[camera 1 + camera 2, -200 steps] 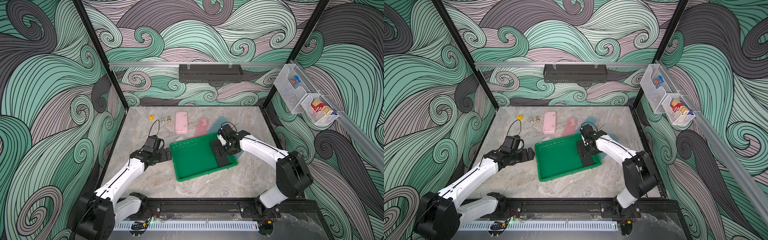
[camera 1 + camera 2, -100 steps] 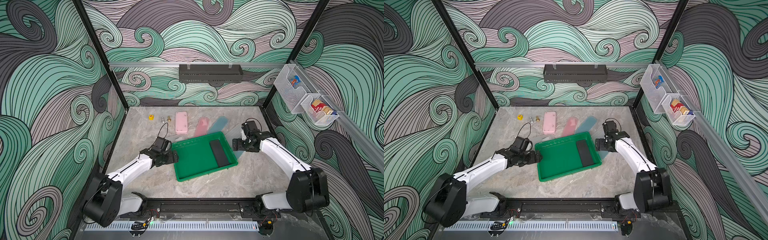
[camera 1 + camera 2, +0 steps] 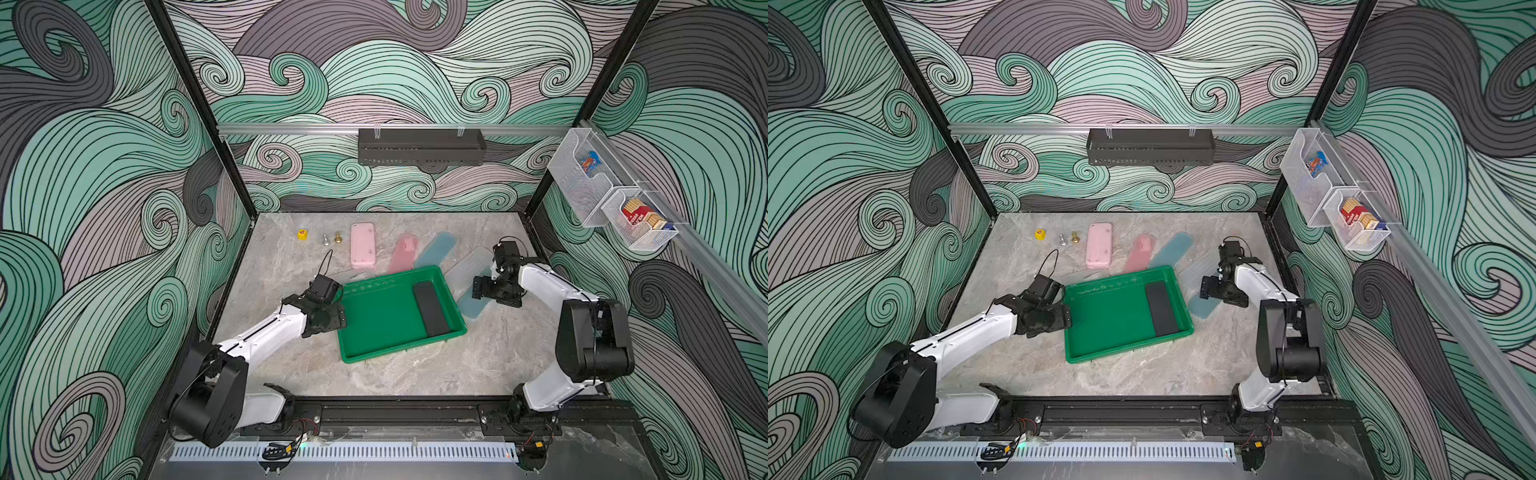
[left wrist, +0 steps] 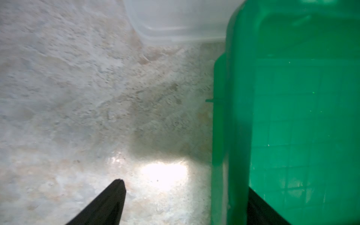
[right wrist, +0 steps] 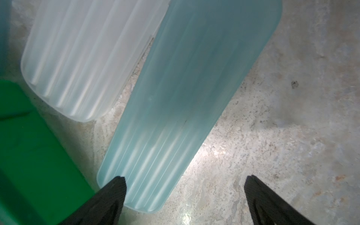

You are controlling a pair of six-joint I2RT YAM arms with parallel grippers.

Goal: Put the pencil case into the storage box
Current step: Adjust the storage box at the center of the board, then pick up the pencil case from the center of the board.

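While the flat black pencil case (image 3: 431, 308) lies inside the shallow green plastic storage box (image 3: 376, 322), nothing is gripped.
Astride its wall the left gripper (image 4: 185, 185) stands part open; the right gripper (image 5: 185, 179) gapes wide.

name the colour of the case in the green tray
Black rectangular case; clearest in a top view.

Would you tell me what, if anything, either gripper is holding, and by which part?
Nothing is held. The left gripper straddles the storage box wall, its jaws not closed; the right gripper is open, empty.
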